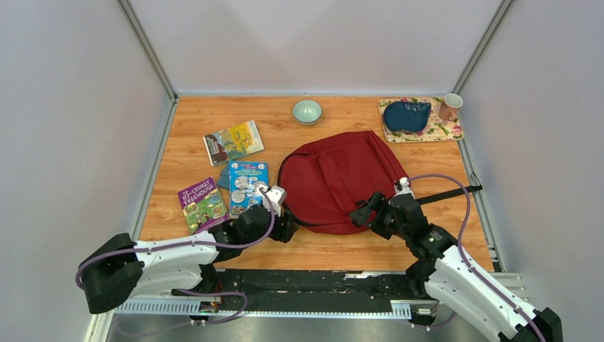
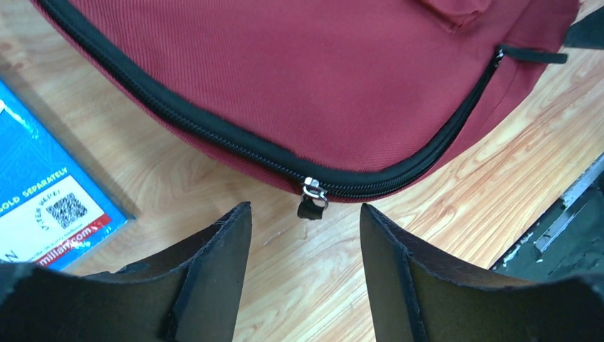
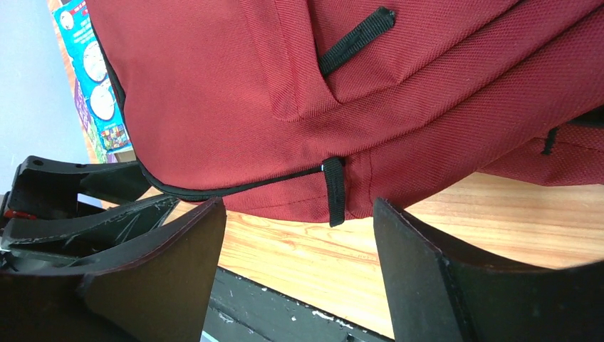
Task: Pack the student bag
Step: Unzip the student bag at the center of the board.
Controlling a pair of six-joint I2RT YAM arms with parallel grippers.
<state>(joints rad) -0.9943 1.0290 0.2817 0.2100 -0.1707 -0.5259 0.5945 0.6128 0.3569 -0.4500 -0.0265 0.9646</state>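
Observation:
The student bag (image 1: 335,182) lies flat and partly unzipped in the middle of the table, dark red with black zipper trim. My left gripper (image 1: 288,226) is at its near left edge, open. In the left wrist view the zipper (image 2: 214,132) runs along the bag (image 2: 285,64), and its metal slider with a black pull (image 2: 312,198) sits just ahead of the open left gripper (image 2: 305,208), untouched. My right gripper (image 1: 360,214) is at the near right edge, open. A black fabric tab (image 3: 333,191) on the bag (image 3: 356,85) hangs between the tips of the right gripper (image 3: 298,201), free.
Three books lie left of the bag: a yellow one (image 1: 233,141), a blue one (image 1: 248,184) and a purple one (image 1: 203,203). At the back are a pale bowl (image 1: 307,111), a floral mat (image 1: 445,132) with a dark blue pouch (image 1: 406,115), and a cup (image 1: 449,107). A black strap (image 1: 449,194) trails right.

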